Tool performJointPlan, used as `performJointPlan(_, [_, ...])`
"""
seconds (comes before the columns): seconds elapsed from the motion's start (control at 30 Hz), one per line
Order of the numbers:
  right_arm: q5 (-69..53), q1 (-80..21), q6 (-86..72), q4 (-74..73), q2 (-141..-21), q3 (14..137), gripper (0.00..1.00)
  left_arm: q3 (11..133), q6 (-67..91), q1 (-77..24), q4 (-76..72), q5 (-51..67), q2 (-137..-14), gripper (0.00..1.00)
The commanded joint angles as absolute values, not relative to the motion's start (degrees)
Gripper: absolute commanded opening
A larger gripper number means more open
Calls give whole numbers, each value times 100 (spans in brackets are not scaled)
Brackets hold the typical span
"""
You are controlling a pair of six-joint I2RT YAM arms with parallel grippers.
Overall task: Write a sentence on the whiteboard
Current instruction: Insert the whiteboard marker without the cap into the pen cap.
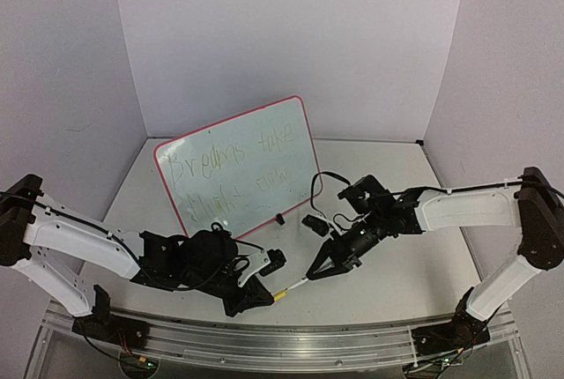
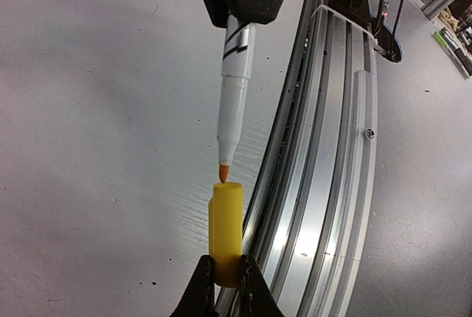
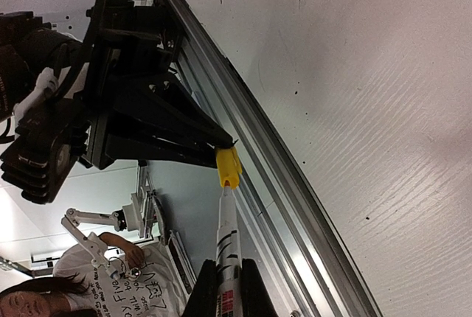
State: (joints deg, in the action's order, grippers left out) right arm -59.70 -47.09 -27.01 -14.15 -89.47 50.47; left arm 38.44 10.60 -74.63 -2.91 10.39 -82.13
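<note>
Yellow cap [image 2: 226, 232] pinched in the left tool [image 2: 226, 274], marker [image 2: 234, 88] clamped tight in the right tool [image 3: 227, 287], and the orange tip sits right at the cap's mouth! The whiteboard [image 1: 291, 176] stands propped at the back of the bench [image 1: 388, 273], well apart, with faint writing across it, so this looks like recapping. The trick: line barrel and cap on one axis, push straight and slow, and allow no sideways nudge.
</note>
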Motion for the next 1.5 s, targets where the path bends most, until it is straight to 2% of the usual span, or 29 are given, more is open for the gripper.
performJointPlan(0.0, [-6088,-4739,-2703,-1303,-8956,4963,0,3856,1138,-7479,-380,1007,-8059,0])
performJointPlan(1.47, [-6415,-4781,-2576,-1219,-9328,5223,0,4002,847,-7482,-371,1169,-8191,0])
